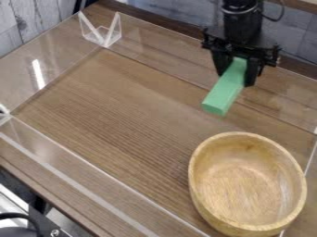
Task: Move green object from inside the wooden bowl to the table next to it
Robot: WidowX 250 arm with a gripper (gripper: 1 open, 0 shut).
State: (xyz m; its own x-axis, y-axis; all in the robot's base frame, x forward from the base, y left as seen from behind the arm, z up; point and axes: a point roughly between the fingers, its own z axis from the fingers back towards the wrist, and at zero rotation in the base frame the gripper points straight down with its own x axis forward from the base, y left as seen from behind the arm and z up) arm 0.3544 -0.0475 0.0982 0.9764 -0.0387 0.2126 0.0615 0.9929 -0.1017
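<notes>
1. Gripper (239,68): black, points steeply down from the top of the camera view, toward the right side. Jaws are clamped on the upper end of the green object (225,91), one finger on each side.
2. Green object: light green bar, held by its top end only. It hangs tilted, lower end pointing down and to the left in view. The lower end is up in the air, clear of the table (124,111).
3. Green object is outside the wooden bowl (247,182). It sits over bare tabletop beyond the bowl's far rim, near it but with a clear gap of tabletop between them.
4. Wooden bowl: round, light tan, thick rim, grain visible. Sits upright in the lower right of view, close to the right-hand clear wall. Interior is empty, only wood grain showing.
5. Table: brown wood-grain top, low clear acrylic walls (50,65) around the edges. Front wall runs diagonally across the lower left of view.
6. A small clear bracket-like piece (102,30) stands at the far left corner of the enclosure, well apart from gripper and bowl.
7. Grey wood-plank surface (25,23) shows behind the enclosure at upper left.
8. Arm body above the gripper is cut off by the top frame edge.
</notes>
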